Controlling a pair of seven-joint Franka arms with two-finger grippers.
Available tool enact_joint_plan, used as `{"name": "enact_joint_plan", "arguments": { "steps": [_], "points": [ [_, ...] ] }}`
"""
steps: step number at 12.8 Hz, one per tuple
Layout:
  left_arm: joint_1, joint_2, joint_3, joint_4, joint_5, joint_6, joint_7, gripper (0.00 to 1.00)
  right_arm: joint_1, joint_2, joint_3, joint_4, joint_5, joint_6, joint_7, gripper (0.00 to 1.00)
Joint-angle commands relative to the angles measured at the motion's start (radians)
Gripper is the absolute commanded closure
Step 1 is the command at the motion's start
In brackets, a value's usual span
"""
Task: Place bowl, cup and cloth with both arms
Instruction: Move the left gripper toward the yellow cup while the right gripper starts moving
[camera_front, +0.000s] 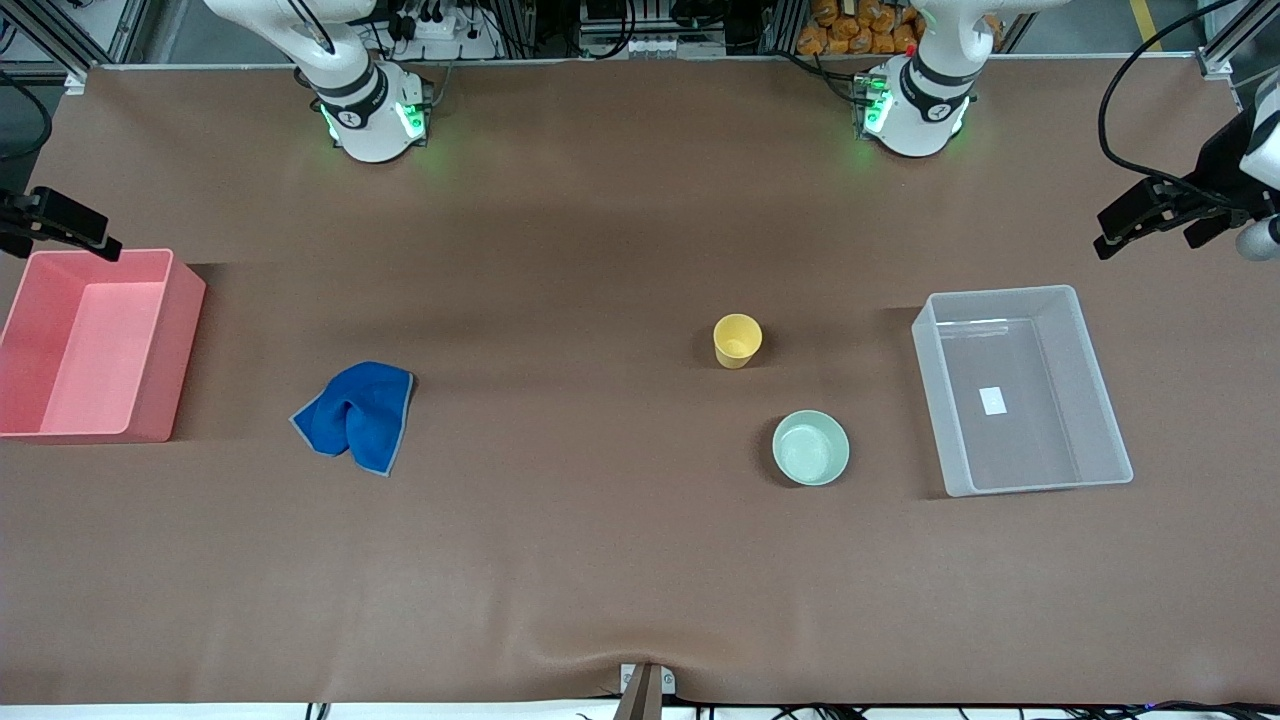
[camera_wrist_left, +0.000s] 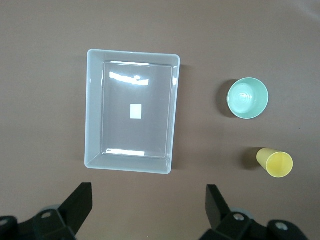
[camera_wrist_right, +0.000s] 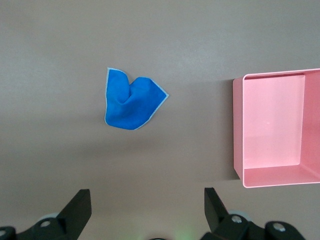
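Brown mat-covered table (camera_front: 600, 560), slight wrinkle at camera edge, shelving and cables past arm bases. Right gripper (camera_wrist_right: 145, 212) hung high over pink bin's (camera_front: 90, 345) end of table, fingers spread wide, nothing held. Cloth (camera_front: 355, 415) was royal blue, grey trim, crumpled, flat on mat near pink bin. Cup (camera_front: 737, 340) plain yellow, upright; bowl (camera_front: 810, 447) pale mint, nearer camera than cup. Clear bin (camera_front: 1020, 390) beside them. Left gripper (camera_wrist_left: 147, 210) up over that end, fingers wide apart, empty
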Motion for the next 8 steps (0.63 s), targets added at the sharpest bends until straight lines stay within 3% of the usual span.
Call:
{"name": "enact_joint_plan", "arguments": {
  "steps": [1, 6, 8],
  "points": [
    [-0.011, -0.004, 0.01, 0.011, 0.029, -0.026, 0.013, 0.0, 0.008, 0.003, -0.005, 0.008, -0.014, -0.01, -0.003, 0.0],
    [-0.011, 0.045, -0.004, 0.037, 0.038, -0.026, 0.007, 0.0, 0.008, 0.003, -0.005, 0.008, -0.014, -0.01, -0.002, 0.0],
    [-0.009, 0.05, -0.053, 0.021, 0.031, -0.026, -0.017, 0.0, 0.007, 0.003, -0.005, 0.008, -0.014, -0.01, -0.002, 0.0]
  ]
}}
